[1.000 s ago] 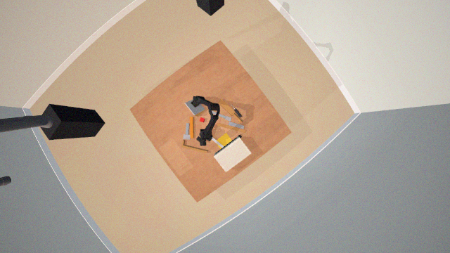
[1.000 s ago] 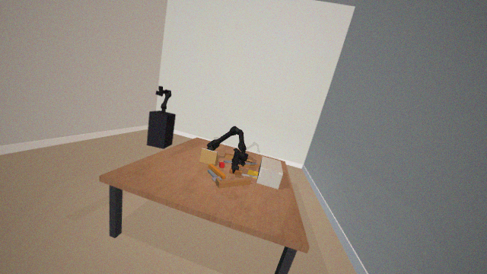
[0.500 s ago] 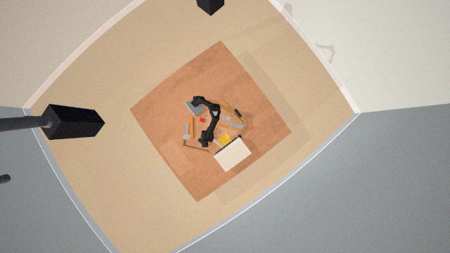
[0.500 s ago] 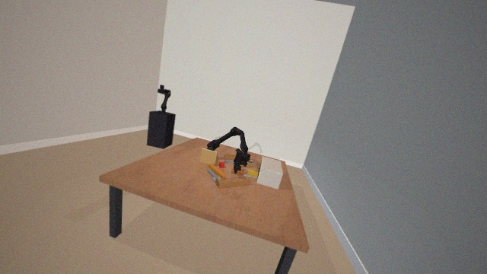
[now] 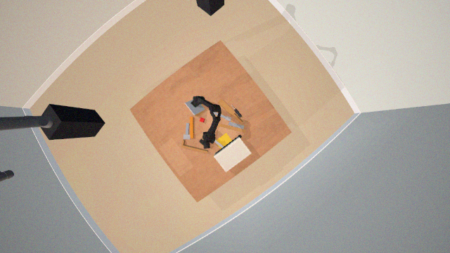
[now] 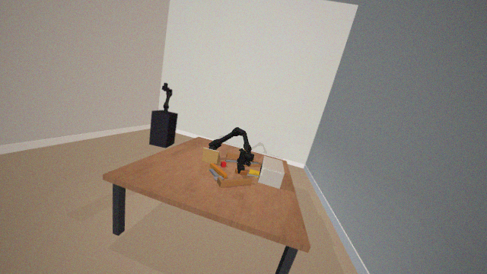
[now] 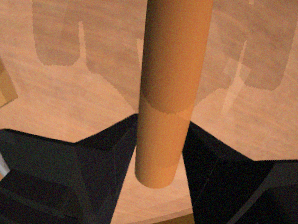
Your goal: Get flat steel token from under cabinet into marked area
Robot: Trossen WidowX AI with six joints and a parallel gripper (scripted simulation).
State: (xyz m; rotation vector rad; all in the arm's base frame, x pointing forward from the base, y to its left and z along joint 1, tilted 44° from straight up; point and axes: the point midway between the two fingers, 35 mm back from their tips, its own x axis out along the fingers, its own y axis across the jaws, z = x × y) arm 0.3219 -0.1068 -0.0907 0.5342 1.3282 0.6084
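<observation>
The cream cabinet stands on the table, with a dark edge along its front. The yellow marked area lies in front of it. My gripper is low in front of the cabinet, to the left of the yellow area in the top view. It is shut on a round wooden handle. A grey strip beside the yellow area points toward the cabinet; it looks like part of the held tool, but the join is hidden. The token cannot be made out.
An orange bar and a grey tool lie left of the arm. A thin angled wooden piece lies near the gripper. A red cube, wooden strips, grey strips and a dark-handled tool lie around.
</observation>
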